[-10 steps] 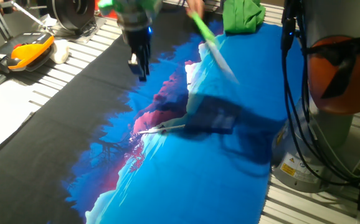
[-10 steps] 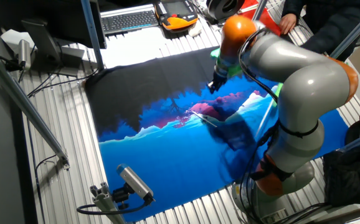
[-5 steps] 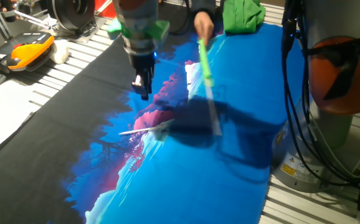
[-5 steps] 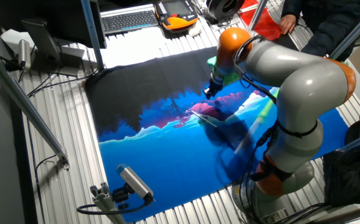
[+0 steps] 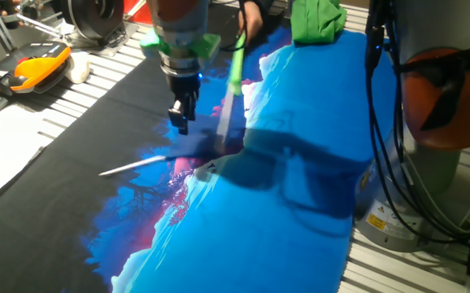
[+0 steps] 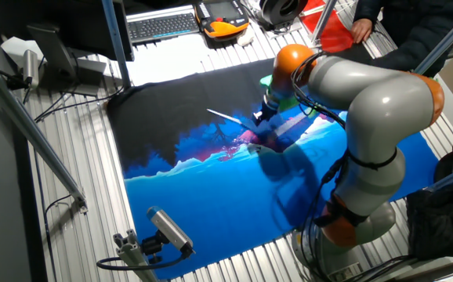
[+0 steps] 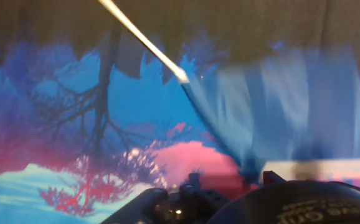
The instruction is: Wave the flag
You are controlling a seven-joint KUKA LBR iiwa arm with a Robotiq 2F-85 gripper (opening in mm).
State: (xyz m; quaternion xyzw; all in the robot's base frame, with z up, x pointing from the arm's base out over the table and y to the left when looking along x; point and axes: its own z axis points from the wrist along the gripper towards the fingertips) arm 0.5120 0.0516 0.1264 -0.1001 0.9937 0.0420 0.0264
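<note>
You are looking at a robotics lab: a slatted aluminium table [image 6: 70, 211], a keyboard [image 6: 162, 26] and orange teach pendant [image 6: 225, 11] at the top of the frame, and a camera on a mount [image 6: 168, 229] lower left.

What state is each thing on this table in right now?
Flag: moving over the tablecloth, not gripped.
Gripper: above the tablecloth, holding nothing; jaw opening unclear.
Green stick: tilted, lower end near the flag, blurred.
Tablecloth: spread flat.
</note>
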